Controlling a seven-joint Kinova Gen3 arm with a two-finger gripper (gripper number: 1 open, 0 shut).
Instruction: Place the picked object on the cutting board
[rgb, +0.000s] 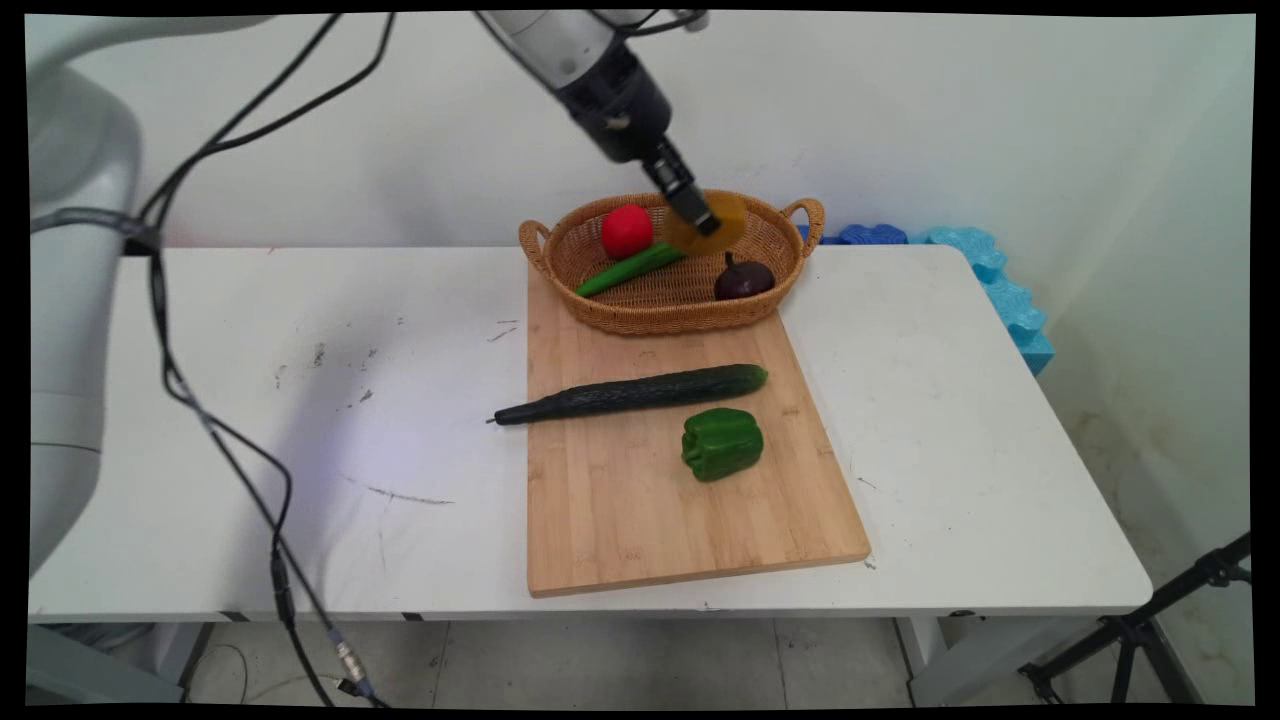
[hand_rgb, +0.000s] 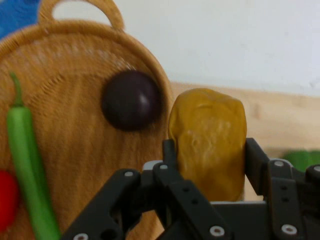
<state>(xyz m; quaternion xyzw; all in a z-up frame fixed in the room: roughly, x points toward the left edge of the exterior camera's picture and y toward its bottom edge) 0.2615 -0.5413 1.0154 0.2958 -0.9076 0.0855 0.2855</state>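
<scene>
Black claw (rgb: 706, 222) clamped on a yellow-brown potato (rgb: 722, 222), one finger (hand_rgb: 171, 159) pressed to each side of it in the hand view; held in the air over the wicker basket (rgb: 560, 262), above its rear right part, clear of the weave

Inside the basket: a red tomato (rgb: 626, 231) at the back left, a slim green chili (rgb: 630, 269) lying slantwise just in front of and touching the tomato, and a dark purple onion (rgb: 743, 280) at the right front, stem up, apart from the chili

Basket resting across the far end of a wooden cutting board (rgb: 620, 500), itself flat on the white desk (rgb: 300, 450)

On the board, nearer the camera: a long dark cucumber (rgb: 632, 393) lying crosswise, its thin left tip hanging past the board's left edge over the desk; just in front of its right half, a green bell pepper (rgb: 722, 443), close to the cucumber but not touching

Behind the desk's far right corner, blue foam pieces (rgb: 985, 270) against the wall
</scene>
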